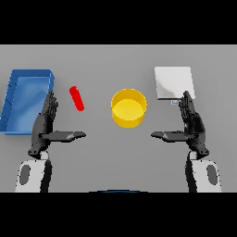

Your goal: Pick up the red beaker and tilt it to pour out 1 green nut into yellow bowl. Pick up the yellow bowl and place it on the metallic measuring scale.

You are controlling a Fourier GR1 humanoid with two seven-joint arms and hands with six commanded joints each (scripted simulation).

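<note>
Red beaker (77, 98) standing untouched on counter (115, 152), just beside left hand (45, 124); yellow bowl (128, 108) centre, apparently empty, well apart from scale (173, 82). Left and right hand (190, 124) flat, fingers straight, holding nothing. Pouring and bowl placement both outstanding.

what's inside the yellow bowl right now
Nothing shows inside the yellow bowl: only its bare yellow floor, no green nut. The near wall hides a thin strip of the floor.

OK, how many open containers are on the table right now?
3: a blue tray at the far left, a red beaker, and a yellow bowl in the middle. None seem hidden.
</note>
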